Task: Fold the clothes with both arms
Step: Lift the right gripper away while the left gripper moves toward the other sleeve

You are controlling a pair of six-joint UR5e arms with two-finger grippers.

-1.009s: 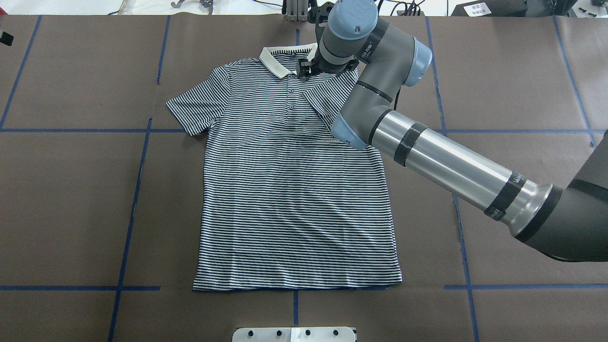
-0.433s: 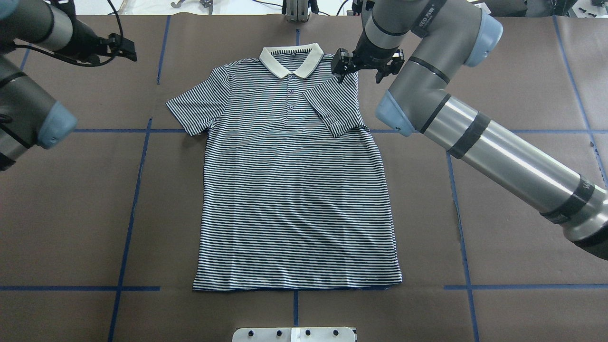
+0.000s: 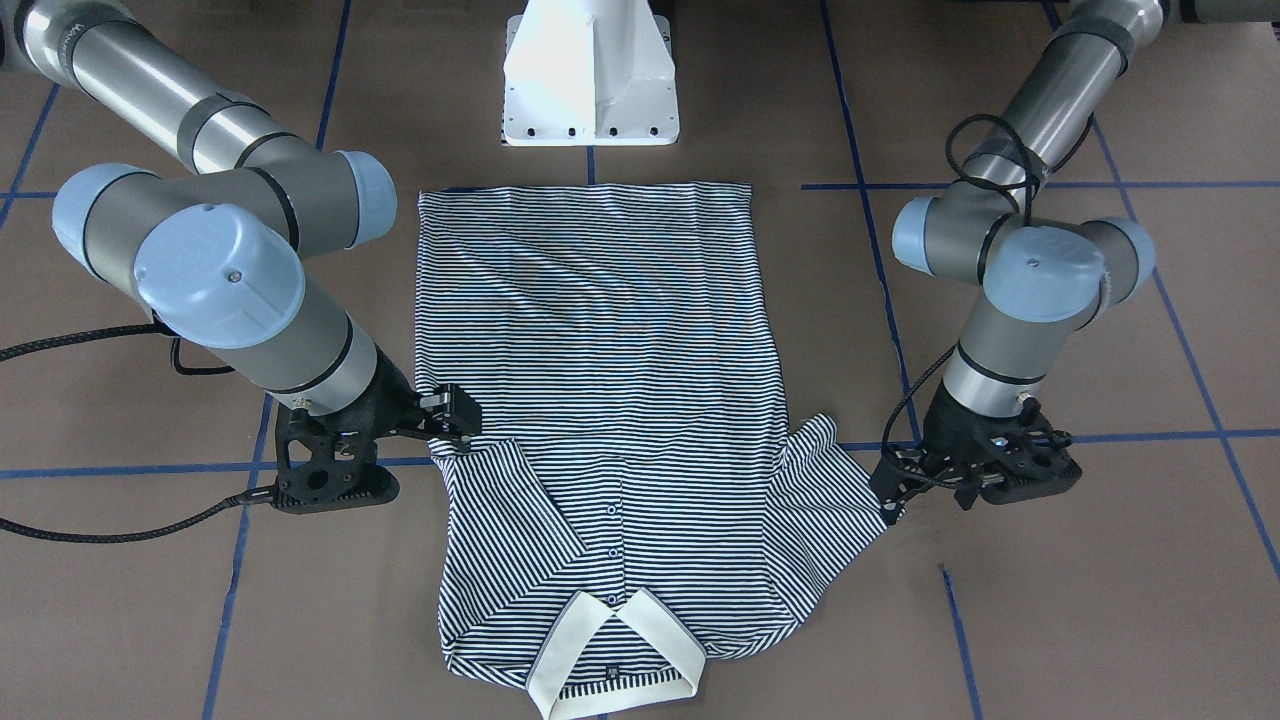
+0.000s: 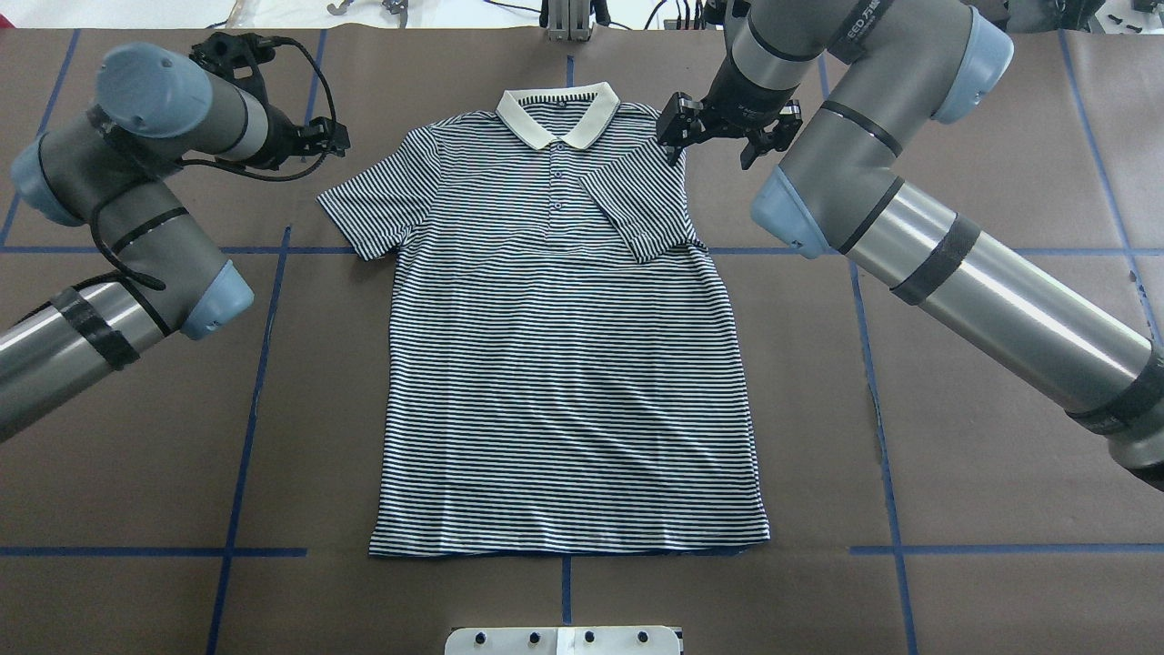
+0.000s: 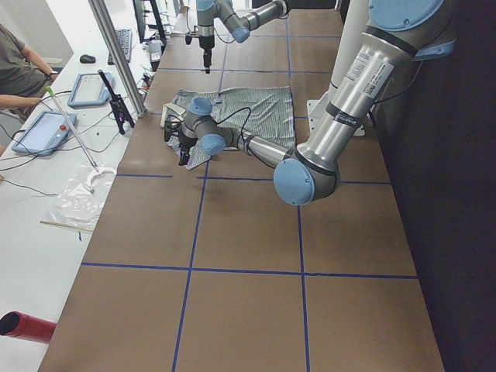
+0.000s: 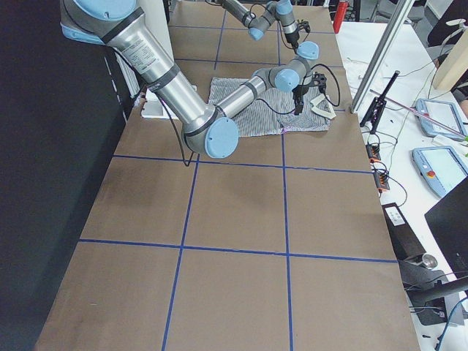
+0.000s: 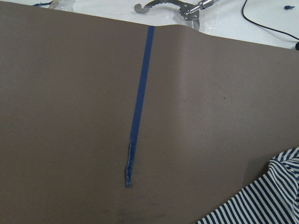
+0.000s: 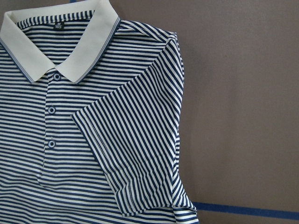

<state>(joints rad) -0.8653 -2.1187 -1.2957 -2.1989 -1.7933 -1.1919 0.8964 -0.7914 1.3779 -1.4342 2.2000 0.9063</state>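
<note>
Two grippers hang low by the shoulders of the polo shirt, and on both of them the jaws stand wide apart. Closest to the right gripper is the shirt's shoulder edge, where one short sleeve lies folded inward across the chest. The gripper sits at the top end of that fold. Just inward from it I see the cream collar, with the small buttons running down below it. The left gripper sits just outside the other sleeve, which lies spread flat. Its wrist camera gives me mostly bare brown table cover, a blue tape line and only a corner of striped cloth. Farther out from both grippers, the body of the shirt lies face up and flat mid-table, its hem toward the white pedestal.
</note>
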